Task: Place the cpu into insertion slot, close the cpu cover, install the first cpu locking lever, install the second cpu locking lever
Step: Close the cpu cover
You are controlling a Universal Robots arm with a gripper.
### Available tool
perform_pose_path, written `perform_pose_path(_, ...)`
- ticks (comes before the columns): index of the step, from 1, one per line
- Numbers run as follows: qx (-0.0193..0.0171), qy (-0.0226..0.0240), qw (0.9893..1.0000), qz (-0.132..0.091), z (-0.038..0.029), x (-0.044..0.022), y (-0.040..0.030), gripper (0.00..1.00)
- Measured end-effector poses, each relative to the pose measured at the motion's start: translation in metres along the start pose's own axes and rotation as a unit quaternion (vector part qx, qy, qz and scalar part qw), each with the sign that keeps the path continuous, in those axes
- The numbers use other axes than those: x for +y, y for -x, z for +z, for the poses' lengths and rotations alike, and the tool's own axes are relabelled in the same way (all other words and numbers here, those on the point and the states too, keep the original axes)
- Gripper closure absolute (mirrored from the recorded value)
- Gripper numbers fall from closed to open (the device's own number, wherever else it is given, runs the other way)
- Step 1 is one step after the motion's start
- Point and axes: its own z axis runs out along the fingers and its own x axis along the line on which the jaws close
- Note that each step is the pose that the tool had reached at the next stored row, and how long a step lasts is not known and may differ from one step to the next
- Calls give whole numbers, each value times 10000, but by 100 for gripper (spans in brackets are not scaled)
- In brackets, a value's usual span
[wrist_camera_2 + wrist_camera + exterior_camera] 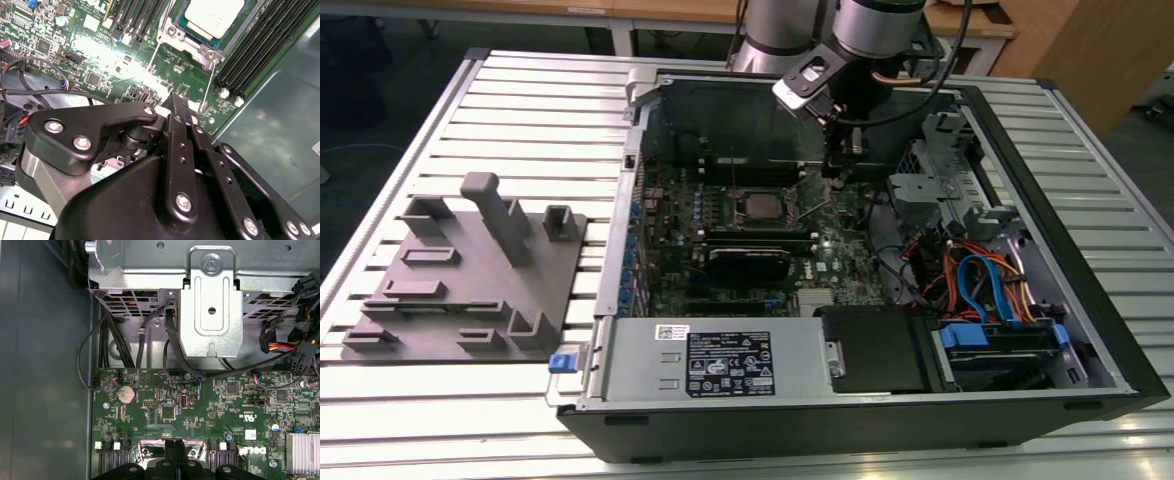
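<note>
Roughly mid-case in the exterior view, the cpu (754, 205) lay flat in the insertion slot (171, 33), silver top up, on the green motherboard (720, 255). The arm (867, 30) reached down from 12 o'clock. Its fingers (846, 160) hung at about 2 o'clock from the cpu, near it but apart, tips low over the board.

Second wrist view: the fingers were clenched, the two pressed together with nothing seen between them. Their tip stood just beside a thin locking lever (207, 82) that ran out from one corner of the slot; could not tell whether they touched. The other locking lever (153, 56) ran out from the neighbouring corner, over the board. Long black memory slots (260, 45) lay alongside the slot.

First wrist view: a coin cell (126, 394) sat on the board. Black cables (172, 350) looped up to a grey metal bracket (211, 315).

Exterior view again: a silver power supply box (707, 360) sat at 6 o'clock from the cpu, with blue and orange cables (981, 280) at 4 o'clock. The open computer case (1087, 250) rested on the slatted counter (520, 100). A grey fixture block (467, 280) sat on the counter at 9 o'clock from the case, near it.
</note>
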Motion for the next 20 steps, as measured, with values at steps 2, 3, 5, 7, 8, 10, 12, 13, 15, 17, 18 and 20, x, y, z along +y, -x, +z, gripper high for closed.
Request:
perform_pose_path(2,0,0,10000,-1,0,5,0,90)
perform_pose_path(3,-1,0,10000,-1,0,11,-1,90)
perform_pose_path(5,-1,0,10000,0,1,27,-3,90)
perform_pose_path(7,1,1,10000,0,4,53,-8,90)
perform_pose_path(8,1,1,10000,0,5,70,-10,90)
perform_pose_path(10,0,0,10000,0,8,106,-16,90)
perform_pose_path(12,0,0,10000,0,12,150,-23,90)
perform_pose_path(13,0,0,10000,0,14,169,-29,90)
perform_pose_path(15,0,0,10000,0,24,196,-38,90)
perform_pose_path(17,0,0,10000,0,53,203,-44,90)
perform_pose_path(18,0,0,10000,0,71,205,-45,90)
perform_pose_path(20,0,0,10000,0,107,215,-47,90)
